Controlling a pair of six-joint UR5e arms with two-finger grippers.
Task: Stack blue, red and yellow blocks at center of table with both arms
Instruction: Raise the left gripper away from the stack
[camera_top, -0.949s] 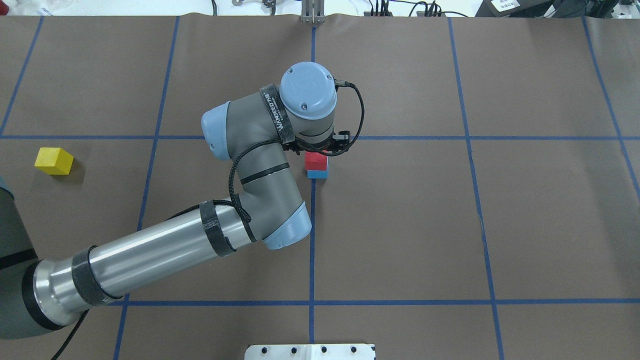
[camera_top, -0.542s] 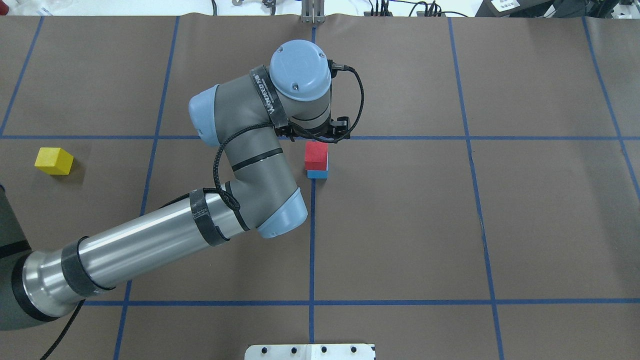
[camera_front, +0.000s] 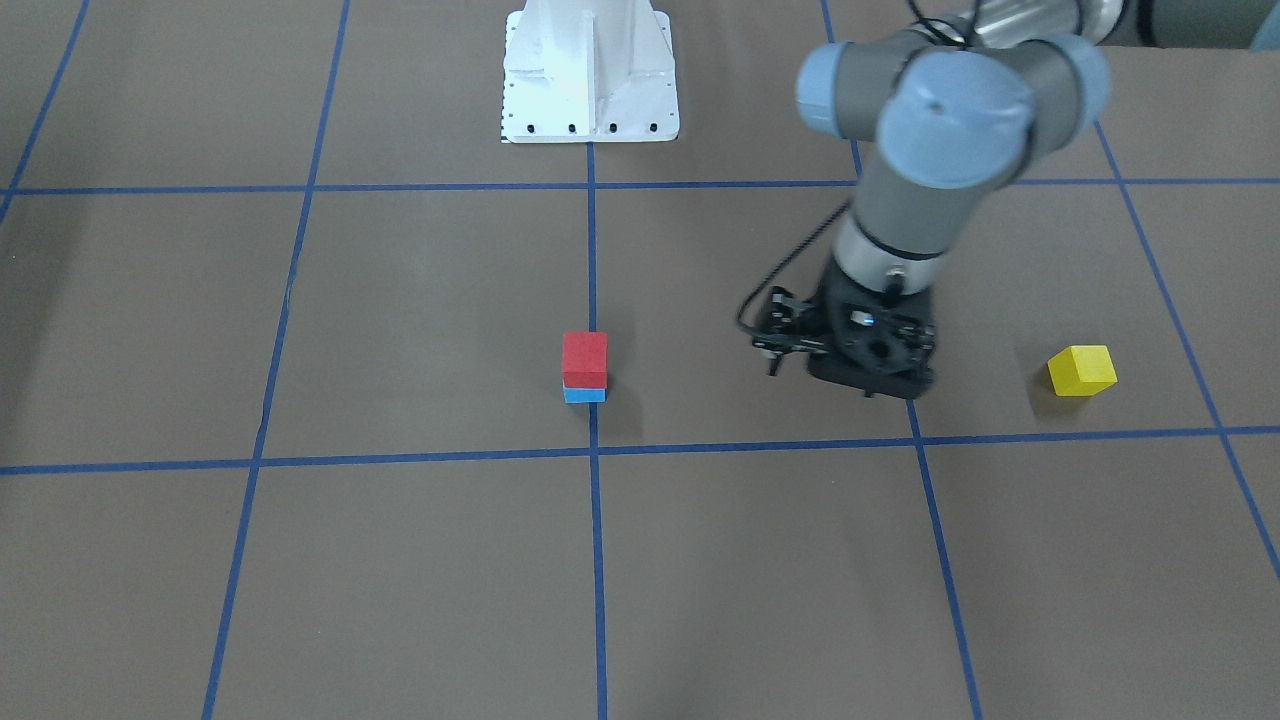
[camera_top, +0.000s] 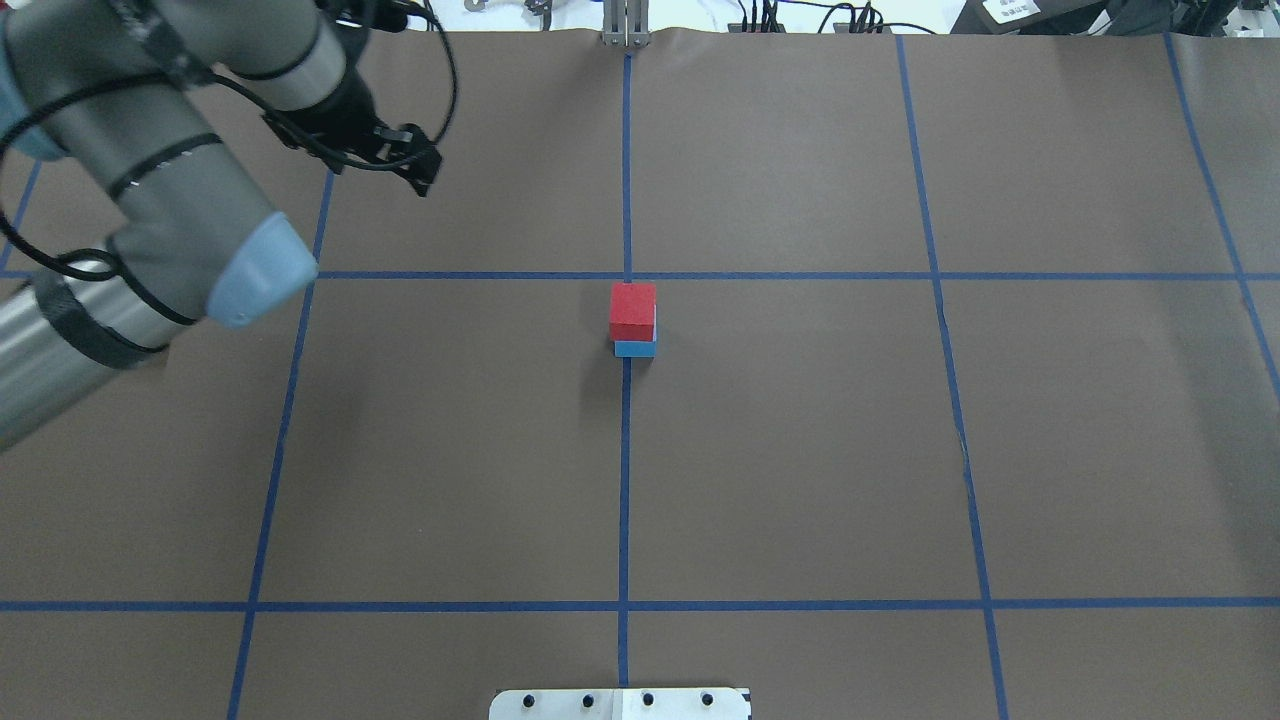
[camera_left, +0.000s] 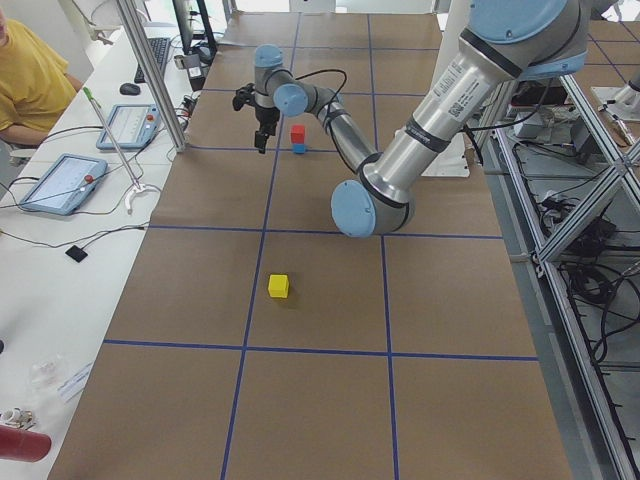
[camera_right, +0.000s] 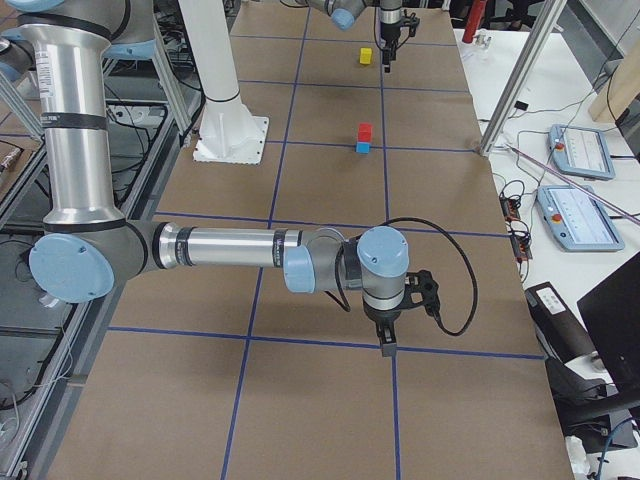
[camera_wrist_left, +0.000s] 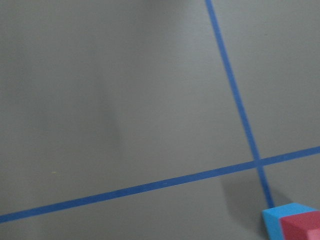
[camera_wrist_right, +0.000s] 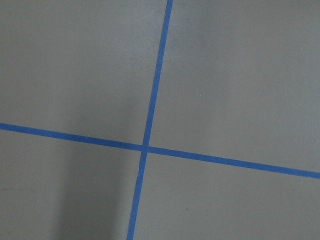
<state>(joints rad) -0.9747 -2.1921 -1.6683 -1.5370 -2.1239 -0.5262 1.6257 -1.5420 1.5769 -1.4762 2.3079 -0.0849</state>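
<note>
Yellow block: lies alone on the counter, far out on the robot's left and well apart from the centre. The left arm hides it in the overhead view.
Left pincer: hangs above the counter between the yellow block and the stack, touching neither. Its jaws are apart. It carries no block, since all three rest on the counter.
Stack: red block sits squarely on blue block at the centre crossing.
Right pincer: high over the robot's right end, well apart from every block. Its jaws are apart.
Step in hand: two tiers judged done; fetching yellow is due.
Next move: you should bring the left pincer over yellow with jaws apart, descend square to its faces and clamp. Then set it on red without nudging the stack.
</note>
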